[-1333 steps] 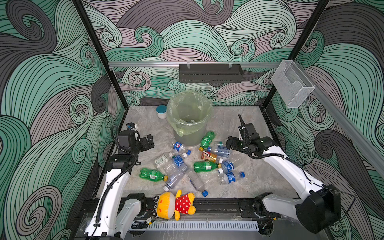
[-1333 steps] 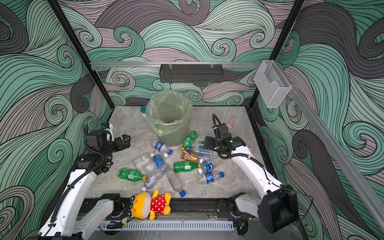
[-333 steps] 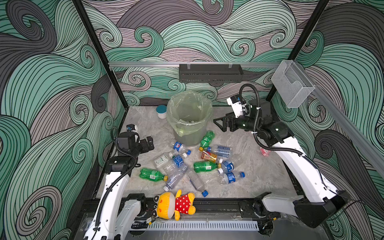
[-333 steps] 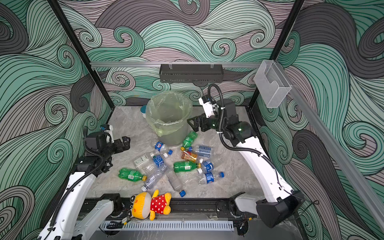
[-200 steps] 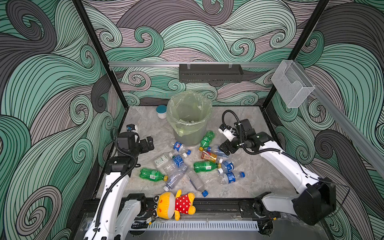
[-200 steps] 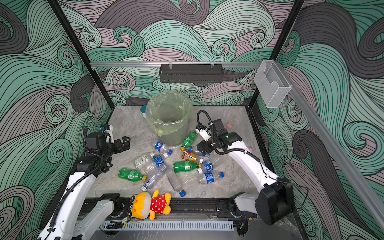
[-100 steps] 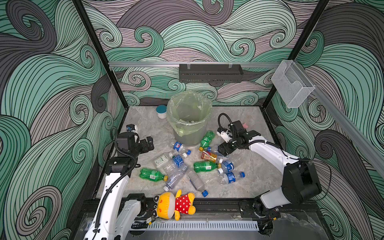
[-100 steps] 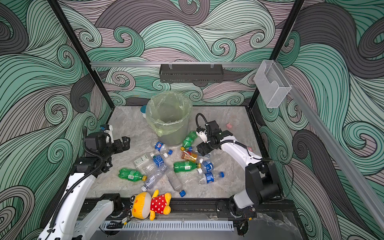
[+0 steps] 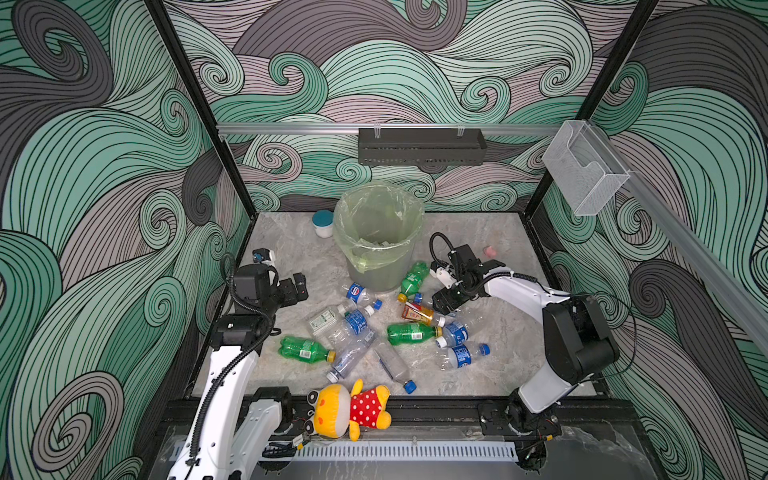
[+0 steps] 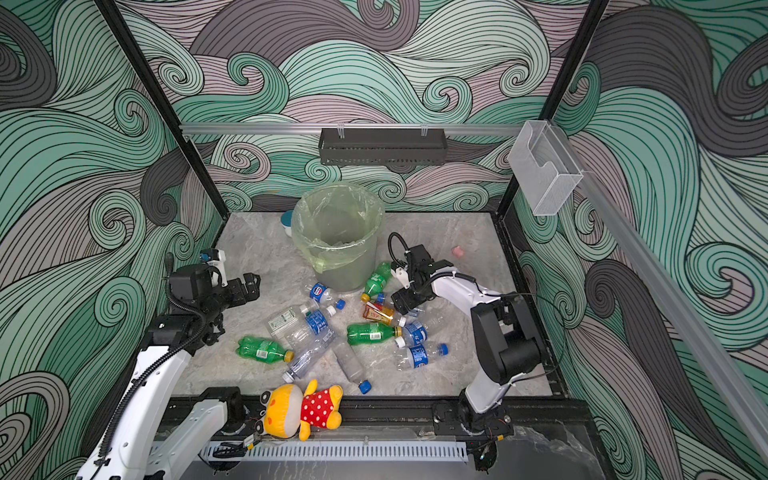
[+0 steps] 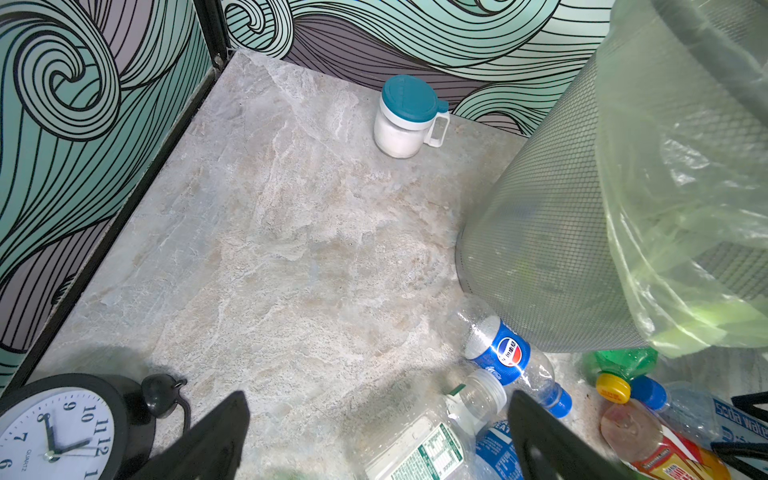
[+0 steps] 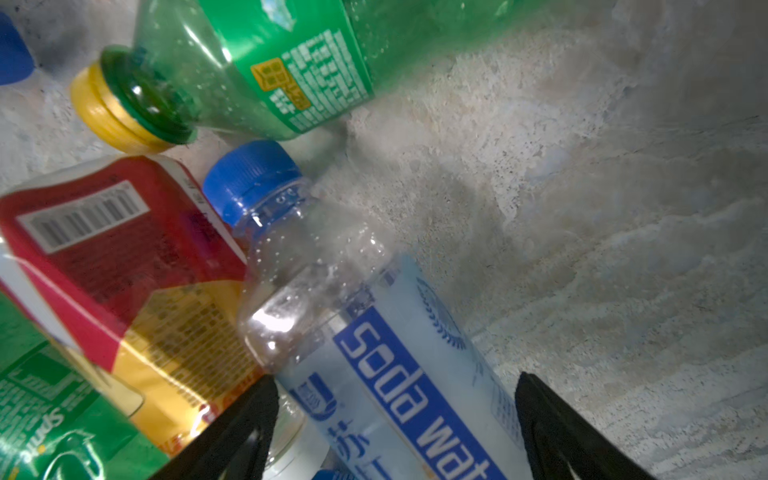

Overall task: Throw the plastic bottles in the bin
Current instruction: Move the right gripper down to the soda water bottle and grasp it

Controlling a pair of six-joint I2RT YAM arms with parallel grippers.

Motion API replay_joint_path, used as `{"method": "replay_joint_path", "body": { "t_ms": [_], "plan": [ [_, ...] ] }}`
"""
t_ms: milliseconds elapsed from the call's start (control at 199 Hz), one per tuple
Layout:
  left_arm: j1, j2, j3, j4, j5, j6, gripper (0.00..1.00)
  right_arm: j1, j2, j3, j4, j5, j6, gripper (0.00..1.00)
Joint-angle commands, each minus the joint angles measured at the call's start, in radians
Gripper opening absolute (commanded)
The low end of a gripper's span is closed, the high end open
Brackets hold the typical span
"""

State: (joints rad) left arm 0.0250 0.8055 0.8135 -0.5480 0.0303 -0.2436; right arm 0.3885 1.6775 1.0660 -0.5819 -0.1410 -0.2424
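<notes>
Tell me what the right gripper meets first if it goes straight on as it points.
Most likely the blue-capped soda water bottle, lying between the open jaws of the right gripper in the right wrist view; how near is unclear.

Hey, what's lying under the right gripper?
A clear soda water bottle with a blue cap lies between the fingers of the open right gripper. In both top views the gripper covers its body.

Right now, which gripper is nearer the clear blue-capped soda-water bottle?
Right. The right gripper, open, straddles the soda-water bottle; the left gripper hovers across the pile.
</notes>
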Motion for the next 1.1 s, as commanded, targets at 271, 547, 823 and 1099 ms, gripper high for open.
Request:
{"method": "replay_joint_path", "body": {
  "t_ms": [271,547,823,1099],
  "plan": [
    [0.009,-0.008,0.007,-0.017,0.005,0.011,0.99,-0.024,0.063,0.044,-0.017,0.079,0.105,0.75],
    [0.008,-0.002,0.01,-0.012,0.01,0.011,0.99,-0.034,0.027,0.035,-0.008,0.115,0.168,0.63],
    [0.008,-0.012,0.007,-0.016,0.011,0.01,0.99,-0.093,-0.013,0.033,-0.006,0.103,0.251,0.52],
    [0.009,-0.015,0.006,-0.017,0.011,0.01,0.99,-0.136,-0.13,0.03,-0.017,0.087,0.31,0.45]
  ]
}}
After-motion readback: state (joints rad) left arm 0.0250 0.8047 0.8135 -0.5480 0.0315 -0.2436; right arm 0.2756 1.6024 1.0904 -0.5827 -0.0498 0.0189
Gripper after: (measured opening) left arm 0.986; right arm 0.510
